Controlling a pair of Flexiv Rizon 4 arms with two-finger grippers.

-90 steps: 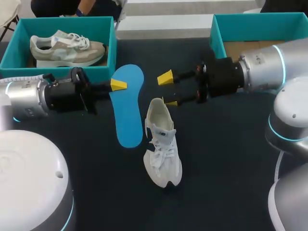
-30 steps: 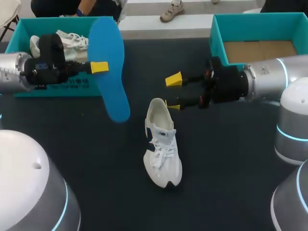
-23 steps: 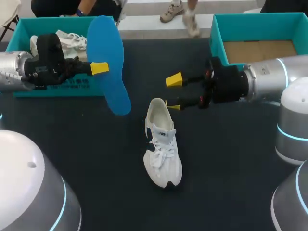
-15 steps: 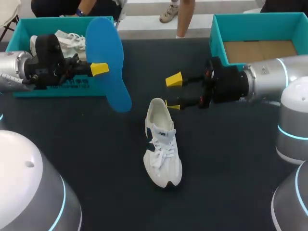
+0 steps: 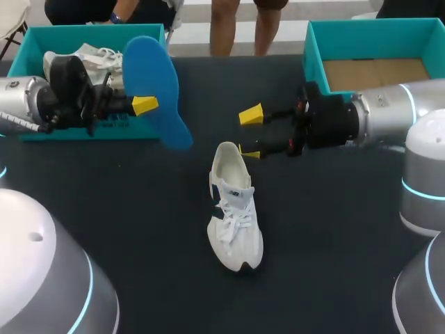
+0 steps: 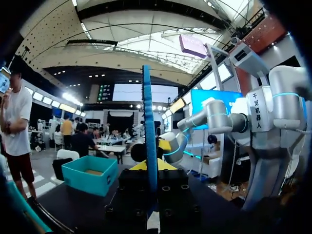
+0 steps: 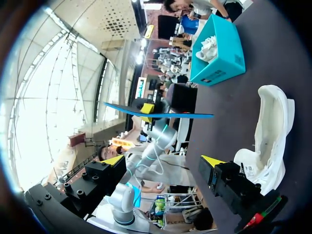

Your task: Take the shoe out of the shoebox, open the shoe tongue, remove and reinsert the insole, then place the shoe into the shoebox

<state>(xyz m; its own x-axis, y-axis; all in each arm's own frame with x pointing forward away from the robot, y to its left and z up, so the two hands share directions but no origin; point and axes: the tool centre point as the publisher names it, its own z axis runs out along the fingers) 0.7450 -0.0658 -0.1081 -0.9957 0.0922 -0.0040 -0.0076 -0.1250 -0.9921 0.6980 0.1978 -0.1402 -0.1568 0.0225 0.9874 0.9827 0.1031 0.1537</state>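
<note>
**A:** From the head view, why is the flat blue foam insole (image 5: 156, 90) hanging in mid-air?

**B:** The left gripper (image 5: 146, 105) is pinching it, probably readying it for reinsertion. The right gripper (image 5: 250, 133) is gaping beside the heel of the white mesh sneaker (image 5: 233, 209), which is lying on the dark table (image 5: 139, 229).

**A:** And the counts?

**B:** I'm counting two teal cardboard shoeboxes (image 5: 90, 29), one insole and two shoes, including a grey sneaker (image 5: 94, 54) in a box.

**A:** What are the wrist views showing?

**B:** The left is showing the insole edge-on between clamped fingers. The right is showing spread fingers with the white sneaker just ahead.

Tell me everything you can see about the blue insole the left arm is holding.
The blue insole is a thin, flat, foot-shaped sheet, plain bright blue, foam-like. It is held up in the air, standing on edge and tilted, by the corner of the teal shoebox. The left gripper is shut on it near its middle, one yellow-tipped finger on each face. Nothing else touches it.
</note>
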